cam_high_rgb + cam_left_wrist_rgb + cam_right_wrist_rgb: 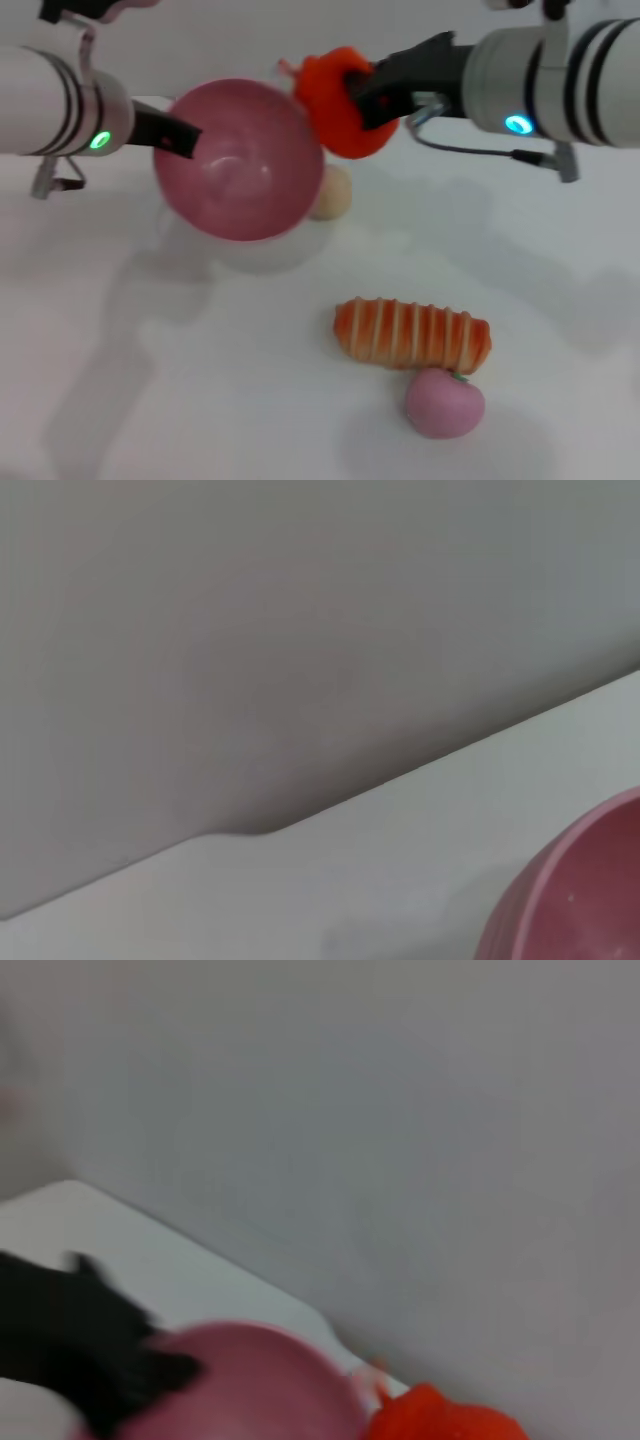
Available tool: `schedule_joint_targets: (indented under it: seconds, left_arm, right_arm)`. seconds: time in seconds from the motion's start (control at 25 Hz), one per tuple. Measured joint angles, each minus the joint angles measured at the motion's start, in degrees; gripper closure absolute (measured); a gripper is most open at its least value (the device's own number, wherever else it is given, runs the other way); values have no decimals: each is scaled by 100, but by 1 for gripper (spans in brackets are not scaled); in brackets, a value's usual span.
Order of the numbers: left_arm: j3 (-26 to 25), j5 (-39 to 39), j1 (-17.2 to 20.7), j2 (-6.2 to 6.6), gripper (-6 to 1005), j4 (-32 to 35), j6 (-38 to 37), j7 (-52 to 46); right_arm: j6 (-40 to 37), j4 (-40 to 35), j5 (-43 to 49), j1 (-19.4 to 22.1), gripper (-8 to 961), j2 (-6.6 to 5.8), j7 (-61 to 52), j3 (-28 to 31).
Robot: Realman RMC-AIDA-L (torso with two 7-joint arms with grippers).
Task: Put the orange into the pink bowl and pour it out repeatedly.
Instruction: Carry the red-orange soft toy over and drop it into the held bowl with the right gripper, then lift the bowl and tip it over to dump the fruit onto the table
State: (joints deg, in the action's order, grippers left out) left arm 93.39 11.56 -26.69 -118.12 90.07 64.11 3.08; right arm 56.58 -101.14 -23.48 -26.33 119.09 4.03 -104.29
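Observation:
The pink bowl (240, 160) hangs above the table, tilted so its hollow faces me, and my left gripper (178, 135) is shut on its left rim. Nothing lies inside the bowl. The orange (340, 105) is held in the air just right of the bowl's upper right rim, with my right gripper (368, 95) shut on it. A slice of the bowl (580, 895) fills a corner of the left wrist view. In the right wrist view the bowl (250, 1385) and the orange (440, 1420) show side by side, with the left gripper's dark fingers (80, 1350) at the bowl's rim.
A beige ball (332, 192) rests on the white table just behind the bowl's lower right edge. Nearer to me lie an orange-and-cream striped bread (412, 335) and a small pink fruit (444, 402). A grey wall (300, 630) stands behind the table.

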Motion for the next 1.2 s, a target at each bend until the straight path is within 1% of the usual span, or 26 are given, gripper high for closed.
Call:
schedule_joint_targets:
  seconds: [0.08,0.16,0.36,0.4,0.64,0.8,0.88,0.96,1.04,1.08,1.12,1.16,1.2]
  left_arm:
    - [148,153,-189,-1,961,-121,-111,-3]
    - [186,162,-247,-1,961,-156,-139,-1]
    - [189,162,-267,-1,960,-167,-146,1]
    - [190,177,-347,0,960,-210,-149,6]
    - [187,195,-399,14,959,-236,-145,16]
    - [187,198,-399,16,959,-236,-145,20]
    - [188,192,-393,17,959,-236,-171,38]
    - [189,165,-370,16,959,-236,-233,114]
    - [212,150,-345,14,959,-235,-325,233]
    - [330,131,-308,17,960,-223,-515,446]
    - [330,131,-308,17,960,-223,-515,446]
    - [467,58,-276,17,960,-211,-659,588]
    - [467,58,-276,17,960,-211,-659,588]
  right_arm:
    - [-53,38,-117,-62,905,0,-26,-110]
    - [-131,81,-162,-80,907,1,-53,-192]
    - [-269,135,-172,-58,887,0,-70,-311]
    - [-275,145,-173,-53,882,1,-70,-332]
    - [-392,217,-137,-14,850,9,-72,-350]
    - [-757,251,-44,118,717,9,-1,-354]
    - [-1147,197,329,295,651,10,93,-403]
    - [-1737,97,1082,663,384,26,107,-454]
    - [-2492,6,2050,1153,357,46,-131,-464]
    - [-2836,-40,2448,1407,343,53,-330,-417]
    - [-3078,-75,2767,1608,329,58,-541,-358]
    - [-3228,-108,3076,1809,316,61,-822,-230]
    - [-3307,-131,3270,1956,302,67,-1028,-139]
